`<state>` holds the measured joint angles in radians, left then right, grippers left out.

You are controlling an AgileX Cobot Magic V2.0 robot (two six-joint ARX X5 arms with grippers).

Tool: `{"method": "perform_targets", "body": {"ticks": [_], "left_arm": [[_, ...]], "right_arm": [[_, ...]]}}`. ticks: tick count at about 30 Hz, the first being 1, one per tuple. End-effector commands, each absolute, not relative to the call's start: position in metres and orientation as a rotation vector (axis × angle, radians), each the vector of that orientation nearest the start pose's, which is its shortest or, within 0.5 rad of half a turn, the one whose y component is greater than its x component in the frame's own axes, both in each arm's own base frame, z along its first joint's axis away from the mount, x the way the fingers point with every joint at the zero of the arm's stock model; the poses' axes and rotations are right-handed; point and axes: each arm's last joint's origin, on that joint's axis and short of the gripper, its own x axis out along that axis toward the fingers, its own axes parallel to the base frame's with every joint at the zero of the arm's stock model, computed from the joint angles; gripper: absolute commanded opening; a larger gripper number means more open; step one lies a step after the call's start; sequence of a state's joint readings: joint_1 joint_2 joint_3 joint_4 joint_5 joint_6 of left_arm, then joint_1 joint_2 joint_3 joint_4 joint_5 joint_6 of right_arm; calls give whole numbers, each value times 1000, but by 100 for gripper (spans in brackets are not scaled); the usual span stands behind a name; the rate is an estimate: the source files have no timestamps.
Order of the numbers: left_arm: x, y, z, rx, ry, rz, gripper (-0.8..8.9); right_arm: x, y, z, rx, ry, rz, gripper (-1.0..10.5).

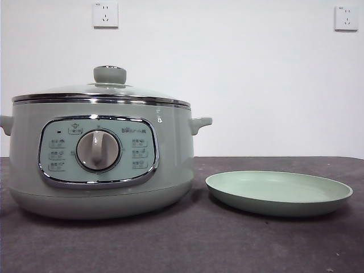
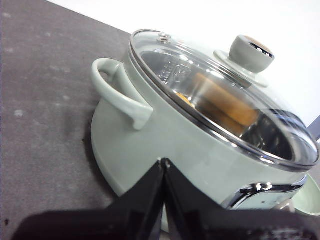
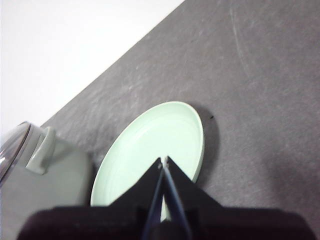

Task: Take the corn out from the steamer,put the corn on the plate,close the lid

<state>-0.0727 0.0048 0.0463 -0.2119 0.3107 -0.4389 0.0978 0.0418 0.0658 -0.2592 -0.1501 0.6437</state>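
The corn (image 2: 222, 102) lies inside the steamer (image 1: 102, 159), under the seated lid (image 1: 102, 91). The plate (image 1: 278, 193) beside it is bare. Left gripper (image 2: 163, 162) and right gripper (image 3: 163, 160) hover pinched together, empty. Every step remains.

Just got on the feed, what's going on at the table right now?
Nothing is being handled yet. The lid sits closed on the steamer, and the corn shows through the glass, still inside. The plate lies bare on the table beside the steamer. The left gripper hangs near the steamer with its jaws shut and empty; the right gripper hangs over the plate, also shut and empty.
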Motion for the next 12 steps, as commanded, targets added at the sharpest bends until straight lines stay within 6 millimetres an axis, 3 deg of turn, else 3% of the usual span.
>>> {"method": "perform_targets", "body": {"ticks": [1,12], "left_arm": [[88,-15,175,-454,221,-349,-8],[89,-16,226,-307,284,-373,-8]], "right_arm": [[93,14,171,607,293,181,-11],[114,18,232,367,409,276,-10]]}}
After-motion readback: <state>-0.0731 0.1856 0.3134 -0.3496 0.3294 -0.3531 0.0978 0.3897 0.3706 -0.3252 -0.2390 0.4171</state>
